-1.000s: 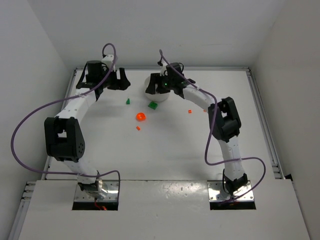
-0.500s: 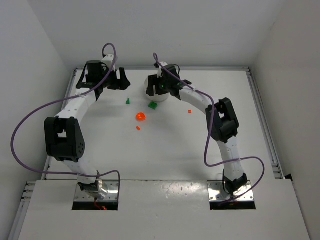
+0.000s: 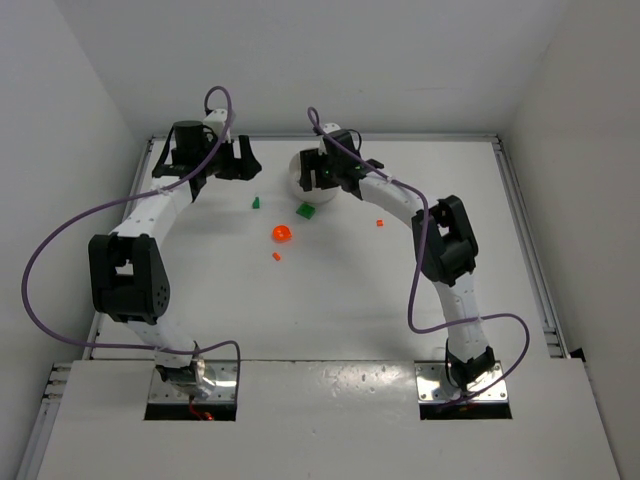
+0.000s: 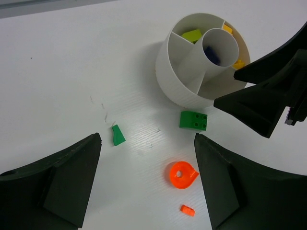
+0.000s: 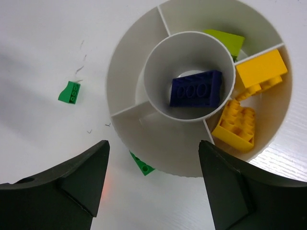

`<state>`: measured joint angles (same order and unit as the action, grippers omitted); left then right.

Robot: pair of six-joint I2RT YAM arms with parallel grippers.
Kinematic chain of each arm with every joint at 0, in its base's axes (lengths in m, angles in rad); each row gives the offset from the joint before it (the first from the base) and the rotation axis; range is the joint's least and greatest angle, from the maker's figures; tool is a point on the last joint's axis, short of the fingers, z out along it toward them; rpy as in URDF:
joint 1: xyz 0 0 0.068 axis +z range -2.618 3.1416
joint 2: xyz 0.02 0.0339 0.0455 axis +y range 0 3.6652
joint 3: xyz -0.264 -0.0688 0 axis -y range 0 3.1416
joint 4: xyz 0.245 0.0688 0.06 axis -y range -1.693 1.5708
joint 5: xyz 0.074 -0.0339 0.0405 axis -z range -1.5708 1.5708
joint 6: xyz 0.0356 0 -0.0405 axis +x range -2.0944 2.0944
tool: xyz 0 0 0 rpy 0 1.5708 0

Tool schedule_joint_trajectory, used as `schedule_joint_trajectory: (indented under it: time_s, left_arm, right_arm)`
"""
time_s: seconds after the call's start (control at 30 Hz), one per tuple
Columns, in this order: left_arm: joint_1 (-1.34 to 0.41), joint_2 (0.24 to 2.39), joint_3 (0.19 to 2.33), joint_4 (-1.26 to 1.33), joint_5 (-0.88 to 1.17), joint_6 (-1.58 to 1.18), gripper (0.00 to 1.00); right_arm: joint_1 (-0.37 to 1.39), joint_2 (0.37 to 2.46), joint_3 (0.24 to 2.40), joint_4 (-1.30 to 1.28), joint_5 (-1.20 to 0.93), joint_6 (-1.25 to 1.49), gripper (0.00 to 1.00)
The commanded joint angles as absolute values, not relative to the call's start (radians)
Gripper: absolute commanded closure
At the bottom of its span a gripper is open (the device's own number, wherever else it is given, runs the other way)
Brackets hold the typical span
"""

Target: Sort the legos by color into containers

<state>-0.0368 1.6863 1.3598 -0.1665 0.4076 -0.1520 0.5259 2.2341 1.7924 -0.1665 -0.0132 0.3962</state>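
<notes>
Right pincer (image 5: 152,143), spread and empty, hovers over the divided white dish (image 5: 128,75) holding yellow bricks (image 5: 261,67) and a blue brick (image 5: 195,87). Left pincer (image 4: 147,139), spread, hangs above a green brick (image 4: 194,120) on the table (image 4: 57,72).

Dish (image 4: 180,93) far back, loose pieces before it.
One brick (image 5: 195,88) lies in the dish's centre well (image 5: 160,67), two bricks (image 5: 261,69) in a compartment beside it; a block (image 4: 194,120) sits just before the dish, a wedge (image 4: 117,135) to its left, ring (image 4: 188,178) and chip (image 4: 187,210) nearer.
</notes>
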Motion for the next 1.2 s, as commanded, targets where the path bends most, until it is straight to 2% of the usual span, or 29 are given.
schedule_joint_trajectory:
  time_s: [0.0,0.4,0.9,1.17]
  left_arm:
    - [-0.023,1.644,1.361,-0.124,0.430,-0.164,0.16]
    - [-0.023,1.644,1.351,-0.106,0.430,-0.164,0.16]
    - [-0.023,1.635,1.322,-0.097,0.420,-0.164,0.16]
    - [-0.023,1.626,1.313,-0.087,0.411,-0.164,0.11]
  right_arm:
    - [0.512,2.210,1.829,-0.152,0.023,0.388,0.24]
    - [0.512,2.201,1.829,-0.161,0.000,0.422,0.21]
    - [0.503,2.210,1.847,-0.172,0.080,0.422,0.19]
    - [0.494,2.210,1.878,-0.181,0.100,0.403,0.19]
